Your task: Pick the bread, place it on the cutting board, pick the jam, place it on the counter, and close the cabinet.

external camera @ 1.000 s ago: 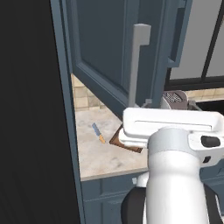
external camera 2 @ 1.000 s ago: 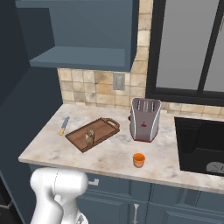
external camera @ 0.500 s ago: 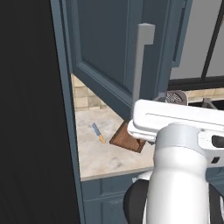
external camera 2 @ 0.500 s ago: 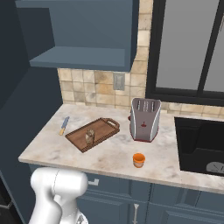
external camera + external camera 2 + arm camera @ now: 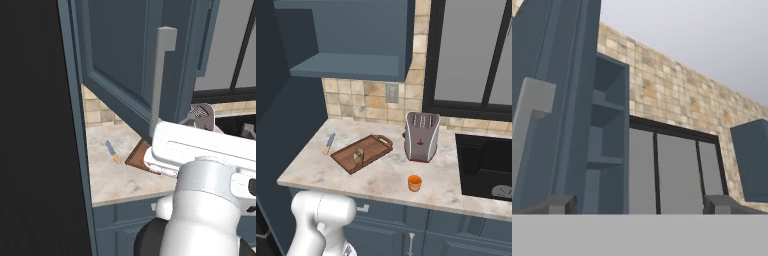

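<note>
Bread (image 5: pixel 358 156) sits on the cutting board (image 5: pixel 376 148), jam (image 5: pixel 415 182) stands on the worktop (image 5: pixel 386 177) in front of the toaster (image 5: pixel 421 136), well apart from the board. So the step in hand, as I judge it, is closing the cabinet (image 5: pixel 125 65). My hand (image 5: pixel 640 204) is released, fingers (image 5: pixel 559 203) spread wide, nothing between them. Door swung open, its bar handle (image 5: pixel 161 75) just above my arm in the left base view; hand view has the handle at left, open shelves beside it. To do it well: get my hand against the door's outer face near the handle edge, push flat and steady along the hinge arc, don't hook the handle. A knife (image 5: pixel 329 143) lies left of the board, out of the way.
</note>
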### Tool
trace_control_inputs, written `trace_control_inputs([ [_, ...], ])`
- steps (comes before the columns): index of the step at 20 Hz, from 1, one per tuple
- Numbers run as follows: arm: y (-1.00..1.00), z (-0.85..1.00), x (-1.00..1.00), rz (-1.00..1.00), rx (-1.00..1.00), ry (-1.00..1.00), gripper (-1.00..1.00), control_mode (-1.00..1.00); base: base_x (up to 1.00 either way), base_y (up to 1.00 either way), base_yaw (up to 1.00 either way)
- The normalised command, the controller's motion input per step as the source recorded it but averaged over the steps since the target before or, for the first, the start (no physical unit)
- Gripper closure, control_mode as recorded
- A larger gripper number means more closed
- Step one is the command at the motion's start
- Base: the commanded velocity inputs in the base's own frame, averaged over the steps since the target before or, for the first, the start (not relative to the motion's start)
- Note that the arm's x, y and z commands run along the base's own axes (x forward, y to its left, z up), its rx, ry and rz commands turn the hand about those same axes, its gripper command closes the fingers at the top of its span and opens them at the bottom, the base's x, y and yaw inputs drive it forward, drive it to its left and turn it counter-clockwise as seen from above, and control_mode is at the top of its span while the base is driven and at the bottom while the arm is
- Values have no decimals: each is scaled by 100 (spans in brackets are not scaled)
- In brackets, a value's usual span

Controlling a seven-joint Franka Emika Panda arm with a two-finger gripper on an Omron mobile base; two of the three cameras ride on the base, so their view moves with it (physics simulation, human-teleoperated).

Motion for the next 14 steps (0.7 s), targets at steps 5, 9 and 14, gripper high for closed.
trace_control_inputs([
  [5, 0, -9, -11, 0, -2, -3, -100, -100, 0, 0, 0],
  [9, 0, -12, 17, 0, 0, 0, -100, -100, 0, 0, 0],
  [14, 0, -22, 31, 0, 0, 0, -100, -100, 0, 0, 0],
])
